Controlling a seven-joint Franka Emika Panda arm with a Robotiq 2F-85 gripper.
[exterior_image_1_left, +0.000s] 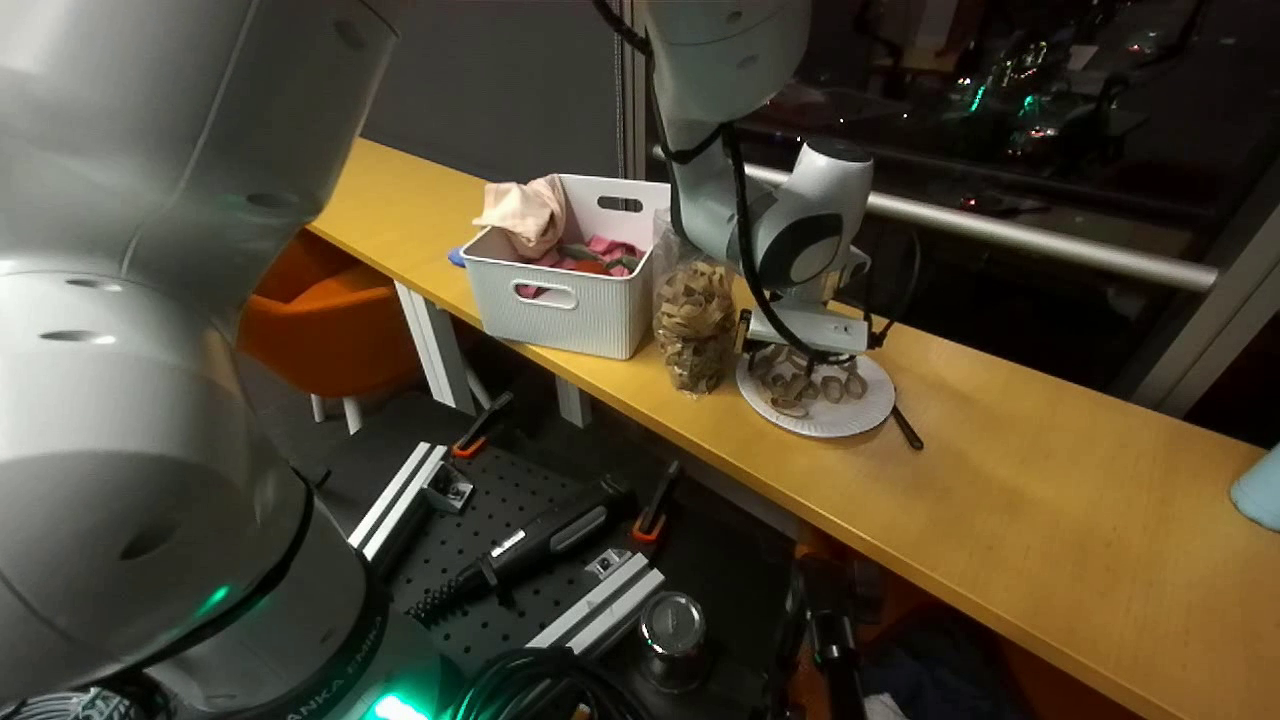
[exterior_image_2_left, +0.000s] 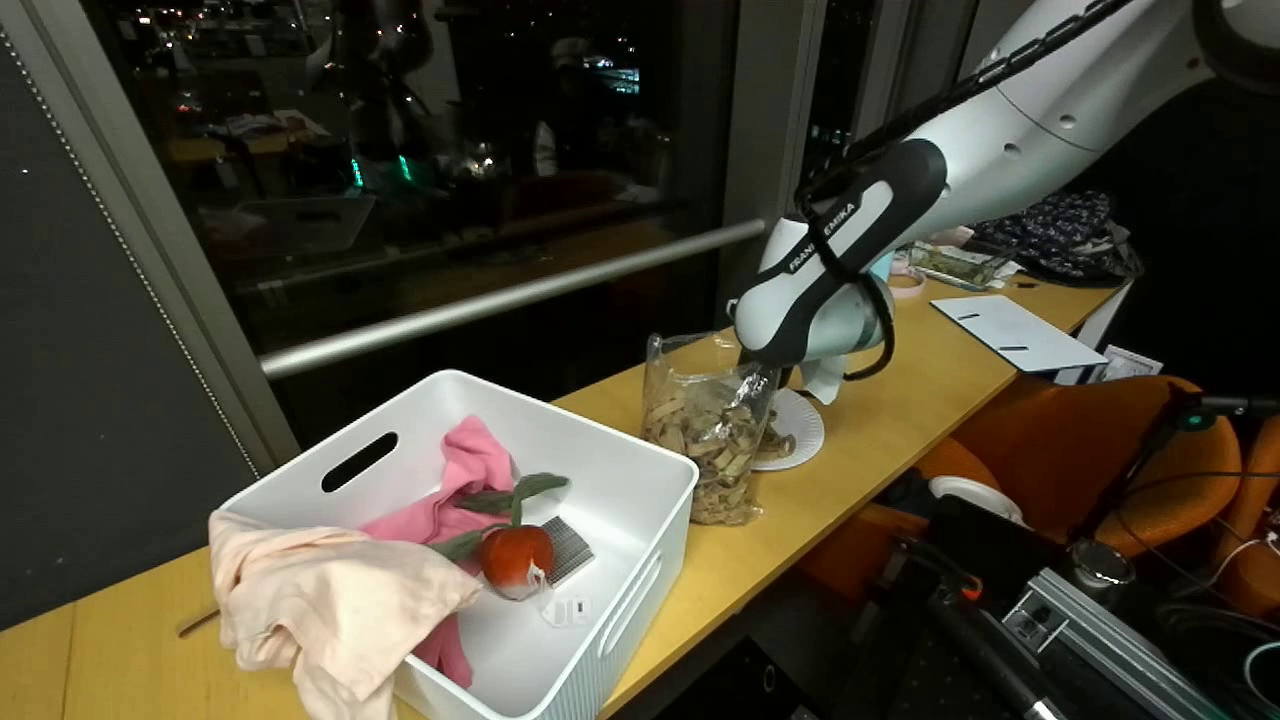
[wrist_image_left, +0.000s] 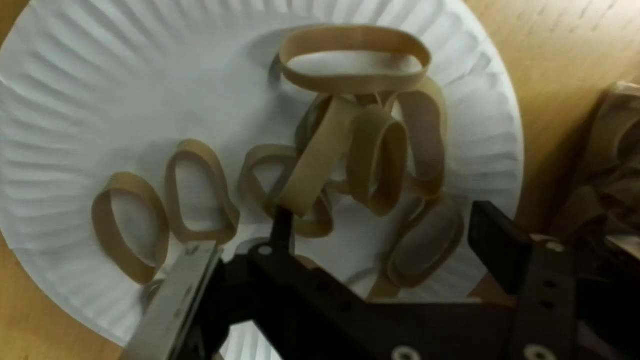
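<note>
Wrist view: pincer (wrist_image_left: 382, 225) spread, jaws apart. Tan bands (wrist_image_left: 320, 155) lie on white plate (wrist_image_left: 150, 100), clustered chiefly toward 12 o'clock from pincer; clear bag (wrist_image_left: 602, 195) just beyond plate's rim, 3 o'clock.

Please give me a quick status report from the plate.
Claw open, low over paper plate. Tan bands lying on it, several piled together. Clear bag of similar bands close beside; might crowd the claw.
</note>
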